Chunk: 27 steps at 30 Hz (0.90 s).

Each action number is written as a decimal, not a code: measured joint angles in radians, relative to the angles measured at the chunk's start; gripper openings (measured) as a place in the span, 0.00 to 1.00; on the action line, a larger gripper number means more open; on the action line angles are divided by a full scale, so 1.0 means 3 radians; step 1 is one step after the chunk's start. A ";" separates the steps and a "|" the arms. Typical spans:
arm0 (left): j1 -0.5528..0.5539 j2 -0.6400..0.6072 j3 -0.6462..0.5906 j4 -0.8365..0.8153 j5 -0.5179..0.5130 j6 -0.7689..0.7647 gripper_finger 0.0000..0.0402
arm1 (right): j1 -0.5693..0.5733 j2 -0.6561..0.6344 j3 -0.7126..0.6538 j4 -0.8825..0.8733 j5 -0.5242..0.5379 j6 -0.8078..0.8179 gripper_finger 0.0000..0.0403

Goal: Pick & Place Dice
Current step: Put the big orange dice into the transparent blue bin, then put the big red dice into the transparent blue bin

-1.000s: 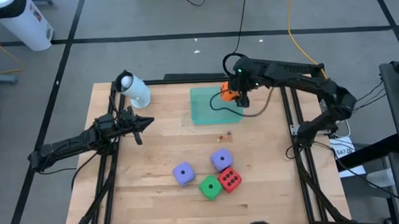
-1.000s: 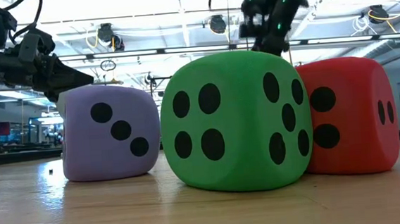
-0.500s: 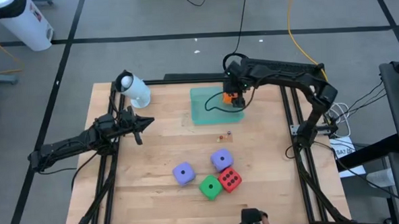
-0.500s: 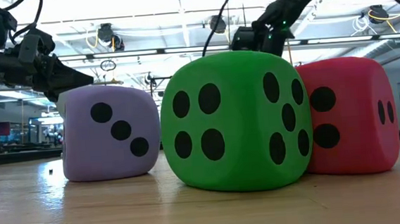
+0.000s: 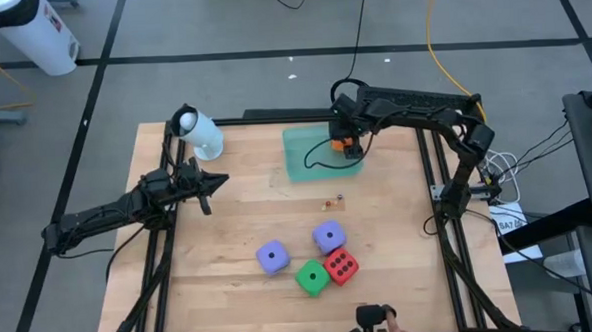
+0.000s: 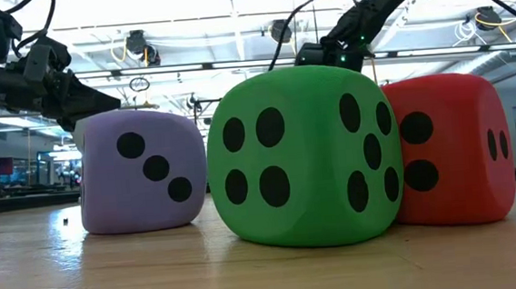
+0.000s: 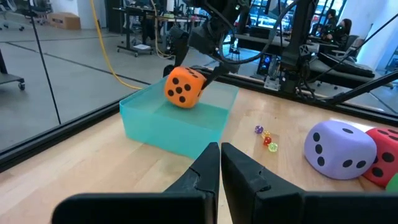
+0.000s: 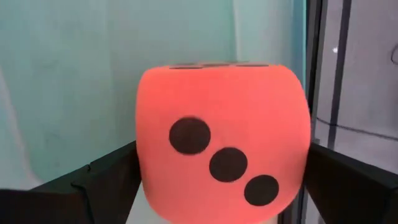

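Over the tray (image 5: 311, 157) at one o'clock: right pincer (image 5: 345, 144) spread wide around orange die (image 5: 341, 143), releasing. Left pincer (image 5: 205, 187) shut, idle at nine. Next, probably fetching a die from five o'clock.

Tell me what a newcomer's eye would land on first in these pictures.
First the orange die, sitting between the fingers of the right gripper over the far right corner of the green tray. Next, the cluster near the table's front edge: a green die, a red die and two purple dice. The left gripper waits shut on the left side.
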 joint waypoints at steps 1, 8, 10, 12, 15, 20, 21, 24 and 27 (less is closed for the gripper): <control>0.0000 0.0000 0.0000 0.0001 0.0001 0.0001 0.06 | 0.0015 -0.0013 0.0000 -0.0001 0.0056 -0.0020 0.97; 0.0000 -0.0001 0.0000 0.0003 -0.0001 0.0001 0.06 | 0.0055 -0.0140 0.0000 0.0007 0.0056 -0.0075 0.99; 0.0000 -0.0001 0.0000 0.0002 -0.0001 0.0002 0.06 | 0.0056 -0.0157 0.0000 -0.0024 0.0051 -0.0072 0.99; 0.0000 -0.0001 0.0000 0.0004 -0.0001 0.0001 0.06 | 0.0056 -0.0162 0.0000 -0.0085 0.0052 -0.0075 0.99; 0.0000 0.0000 0.0000 0.0004 -0.0001 0.0002 0.06 | 0.0047 -0.0159 0.0000 -0.0116 0.0007 -0.0035 0.99; 0.0000 -0.0001 0.0000 0.0005 -0.0001 -0.0002 0.06 | 0.0031 -0.0167 0.0000 -0.0109 0.0137 -0.0012 0.99; 0.0000 -0.0001 0.0000 0.0005 -0.0001 -0.0003 0.06 | 0.0033 -0.0190 0.0000 -0.0109 0.0173 -0.0015 0.99; 0.0000 0.0000 0.0000 0.0005 -0.0001 -0.0003 0.06 | 0.0081 -0.0313 0.0000 -0.0061 0.0354 0.0003 0.99; 0.0000 -0.0001 0.0000 0.0004 -0.0001 -0.0003 0.06 | 0.0180 -0.0554 0.0000 -0.0064 0.0300 0.0241 0.98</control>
